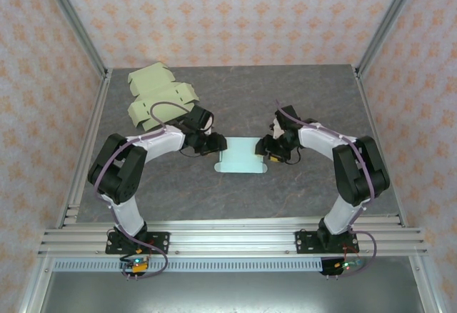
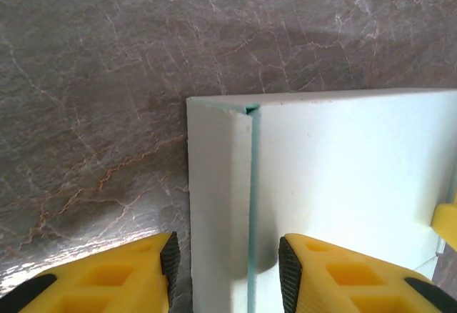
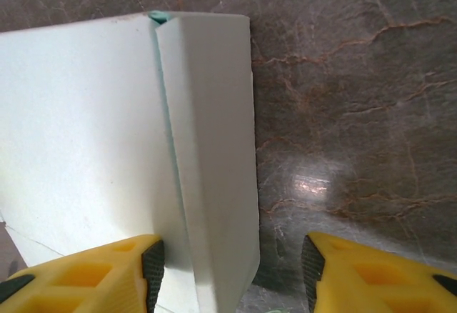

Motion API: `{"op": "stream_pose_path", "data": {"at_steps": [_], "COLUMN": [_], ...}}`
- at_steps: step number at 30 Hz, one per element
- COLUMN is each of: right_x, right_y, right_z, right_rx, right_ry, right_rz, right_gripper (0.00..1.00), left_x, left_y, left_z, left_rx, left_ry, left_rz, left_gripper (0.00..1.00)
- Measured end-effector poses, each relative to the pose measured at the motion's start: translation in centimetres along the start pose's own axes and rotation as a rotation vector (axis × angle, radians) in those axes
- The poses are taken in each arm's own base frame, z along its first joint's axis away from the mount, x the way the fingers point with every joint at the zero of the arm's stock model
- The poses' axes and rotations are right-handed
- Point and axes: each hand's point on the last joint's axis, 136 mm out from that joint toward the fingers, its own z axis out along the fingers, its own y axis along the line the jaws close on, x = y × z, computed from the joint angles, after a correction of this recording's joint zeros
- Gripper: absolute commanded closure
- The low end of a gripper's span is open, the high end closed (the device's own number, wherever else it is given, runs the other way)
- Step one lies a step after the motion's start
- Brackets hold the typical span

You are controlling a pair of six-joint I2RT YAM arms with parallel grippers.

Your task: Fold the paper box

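A pale mint paper box blank [image 1: 241,157] lies flat on the grey, marble-patterned desk [image 1: 300,91], about midway between the left and right edges and somewhat nearer the front edge than the back. In the top view the two arms reach in toward it from either side. The left gripper [image 1: 216,144] sits at the blank's left edge and the right gripper [image 1: 268,150] at its right edge. From the left wrist camera, the blank's left side flap [image 2: 218,206] is creased and folded inward over the main panel, with a thin teal line showing along the fold. The yellow, black-padded fingers [image 2: 143,277] of the left gripper straddle this flap with the jaws parted, one pad out over the bare desk just beside the paper's edge and the other over the panel. A sliver of desk shows between the outer pad and the flap, so nothing is clamped. From the right wrist camera, the right side flap [image 3: 211,148] is likewise creased and tilted inward. The right gripper's yellow fingers [image 3: 121,270] stand apart on either side of it, with a clear gap on the desk side and no grip on the paper. A loose heap of pale yellow-green folded paper boxes [image 1: 158,97] rests near the desk's far left corner, well apart from the blank.
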Motion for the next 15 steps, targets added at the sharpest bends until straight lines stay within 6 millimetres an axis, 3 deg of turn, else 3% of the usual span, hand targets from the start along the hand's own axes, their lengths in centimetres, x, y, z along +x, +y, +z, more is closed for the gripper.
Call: {"op": "stream_pose_path", "data": {"at_steps": [8, 10, 15], "right_x": [-0.9, -1.5, -2.1], "right_y": [1.0, 0.8, -0.4], "right_z": [-0.4, -0.8, -2.3], "right_rx": [-0.096, -0.134, -0.219], "right_ry": [-0.012, -0.028, -0.054], "right_rz": [0.039, 0.070, 0.129], "right_gripper": [0.36, 0.32, 0.25], "left_x": [0.8, 0.6, -0.1], "left_y": [-0.4, -0.6, 0.0], "left_z": [0.4, 0.6, 0.7], "left_rx": [0.082, 0.130, 0.240], "left_ry": [0.025, 0.026, 0.041], "left_rz": [0.010, 0.004, -0.030], "left_gripper": [0.70, 0.75, 0.76]}}
